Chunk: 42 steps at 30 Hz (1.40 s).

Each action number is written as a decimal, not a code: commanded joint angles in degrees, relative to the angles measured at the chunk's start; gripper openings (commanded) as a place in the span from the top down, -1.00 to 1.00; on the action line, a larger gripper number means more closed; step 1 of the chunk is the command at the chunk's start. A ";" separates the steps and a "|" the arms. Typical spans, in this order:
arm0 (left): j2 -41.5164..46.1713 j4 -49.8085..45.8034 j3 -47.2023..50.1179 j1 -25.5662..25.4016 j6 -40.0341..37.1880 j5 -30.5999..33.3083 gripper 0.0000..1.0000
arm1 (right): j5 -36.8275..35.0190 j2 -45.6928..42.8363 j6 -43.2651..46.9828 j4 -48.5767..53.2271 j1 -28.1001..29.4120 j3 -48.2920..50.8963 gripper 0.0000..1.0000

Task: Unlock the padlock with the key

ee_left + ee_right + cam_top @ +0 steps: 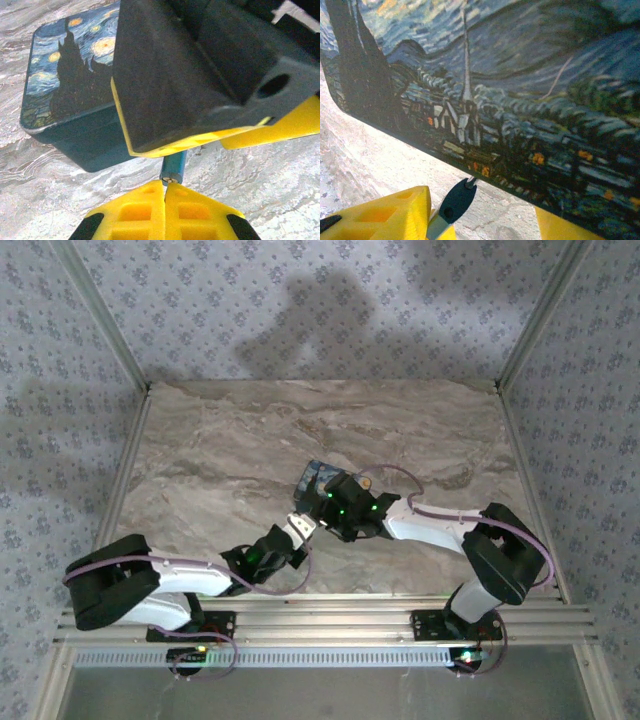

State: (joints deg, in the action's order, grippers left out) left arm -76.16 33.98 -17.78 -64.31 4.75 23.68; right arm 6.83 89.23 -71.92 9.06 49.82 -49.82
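Left gripper is closed, yellow fingertips pressed together, and it looks pinched onto the metal end of the key. The contact itself is tight in frame, so treat that as likely, not certain. Right gripper has its fingers well apart with nothing clamped between them.

Key sits in the gap between the two grippers, above the table and just beside the near edge of the painted tin box. Its dark head with the hole points at the box. The shank runs back down toward the left fingertips.

Long axis: roughly in line with the left fingers, running away from them and up under one finger of the right gripper. In the right wrist view it lies slanted, close to one finger and well apart from the other.

Right arm is nearer the head and left arm nearer the shank. Likely a handover or regrip, so the right fingers need to centre on the head before closing.

Where the padlock sits I cannot tell.
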 commanded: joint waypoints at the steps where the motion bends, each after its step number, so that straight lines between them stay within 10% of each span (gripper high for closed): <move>1: 1.49 0.08 -1.41 -0.85 -2.21 2.28 1.00 | -1.64 -1.17 1.25 3.04 0.37 -1.42 -0.11; 16: 0.70 -2.20 -3.90 -1.38 -4.42 3.89 1.00 | -0.67 0.13 0.80 2.23 0.89 -2.91 0.37; 27: -0.22 -3.20 -5.18 -2.12 -4.58 6.84 1.00 | -0.59 -0.36 -0.44 2.51 1.68 -2.39 0.10; 42: -1.66 -4.22 -5.60 -3.39 -3.55 9.12 1.00 | 0.20 0.86 -0.19 2.15 2.05 -3.49 0.97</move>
State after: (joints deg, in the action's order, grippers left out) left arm -77.12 29.54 -21.39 -67.68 1.08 30.11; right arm 6.74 89.43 -73.28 9.19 51.29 -52.25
